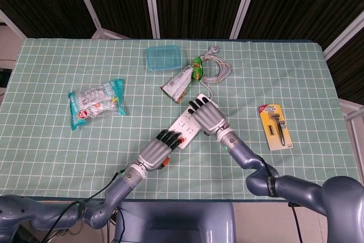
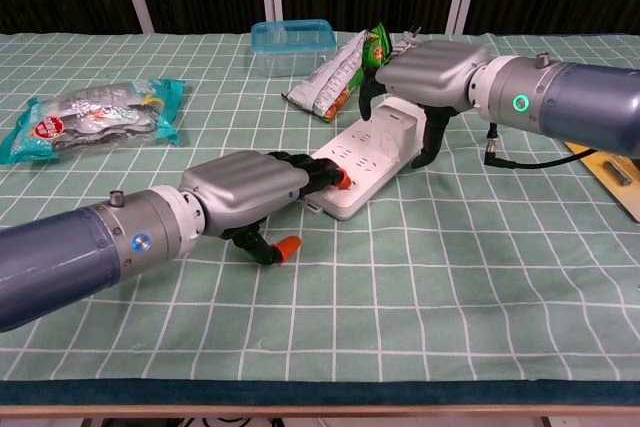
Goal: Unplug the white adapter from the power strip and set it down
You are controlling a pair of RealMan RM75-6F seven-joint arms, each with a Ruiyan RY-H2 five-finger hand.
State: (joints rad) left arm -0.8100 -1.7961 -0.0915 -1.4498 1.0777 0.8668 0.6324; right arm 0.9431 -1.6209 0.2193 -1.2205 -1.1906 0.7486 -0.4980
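A: Where does the white adapter [image 2: 397,128] sit?

B: Plugged upright into the power strip [image 2: 352,175], toward the strip's 1 o'clock end, near the middle of the counter [image 1: 51,146]. The strip lies slantwise, running from 7 o'clock to 1 o'clock. In the head view the adapter is hidden under the right hand [image 1: 206,117].

A: What are the two hands doing?

B: The left hand [image 2: 245,190] rests its fingertips on the strip's 7 o'clock end, fingers roughly straight, holding nothing. The right hand hovers over the adapter, fingers curved down around it, thumb on the 5 o'clock side. Whether the fingers already touch the adapter cannot be told from either view.

A: How should the adapter handle?

B: Judged by its look, it is a small, rigid, smooth plastic block, light in itself but held firmly by its prongs. The best hold is likely across its two opposite flat sides, low on the body, with a straight pull upward. The smooth plastic could slip under a shallow pinch, and the light strip may lift unless the left hand presses it down.
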